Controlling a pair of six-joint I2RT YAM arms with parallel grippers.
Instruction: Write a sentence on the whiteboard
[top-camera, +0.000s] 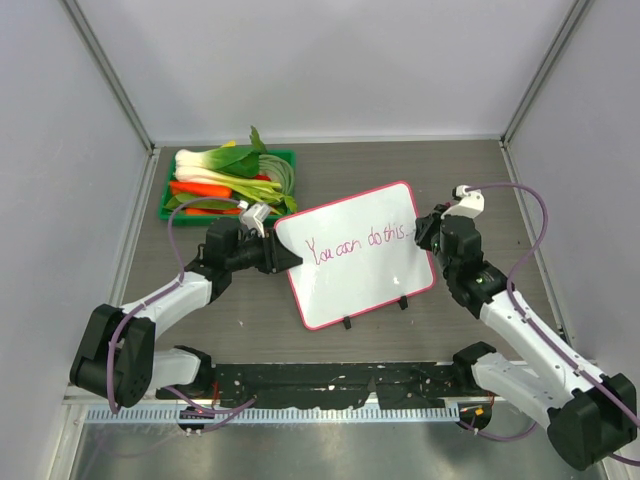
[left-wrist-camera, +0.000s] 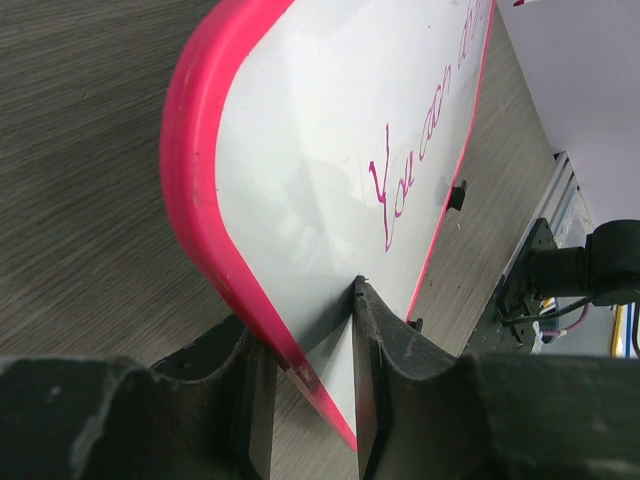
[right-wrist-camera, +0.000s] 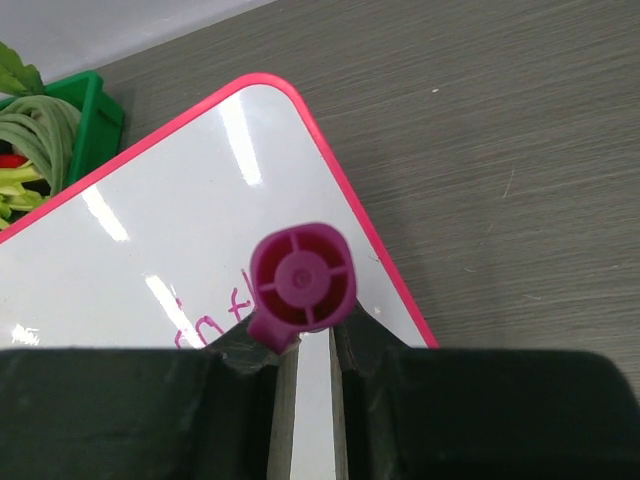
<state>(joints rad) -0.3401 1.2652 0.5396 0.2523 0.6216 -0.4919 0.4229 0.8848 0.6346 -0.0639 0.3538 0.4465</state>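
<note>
Well, vegetables (top-camera: 215, 176) in tray (top-camera: 285, 155) near whiteboard (top-camera: 360, 275)

One whiteboard (top-camera: 360, 285) with two black feet (top-camera: 347, 323), carrying one sentence (top-camera: 358, 243) of four words. One magenta marker (right-wrist-camera: 302, 278). One green tray (top-camera: 166, 195), its vegetables (top-camera: 225, 175) too heaped to count surely. Two arms with two grippers — left gripper (top-camera: 288, 256), right gripper (top-camera: 427, 232) — on one table (top-camera: 480, 170).

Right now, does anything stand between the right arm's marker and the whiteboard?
Nothing visible does. The marker, held in the right jaws, points at the whiteboard beside the sentence; the left jaws clamp only its opposite edge.
</note>
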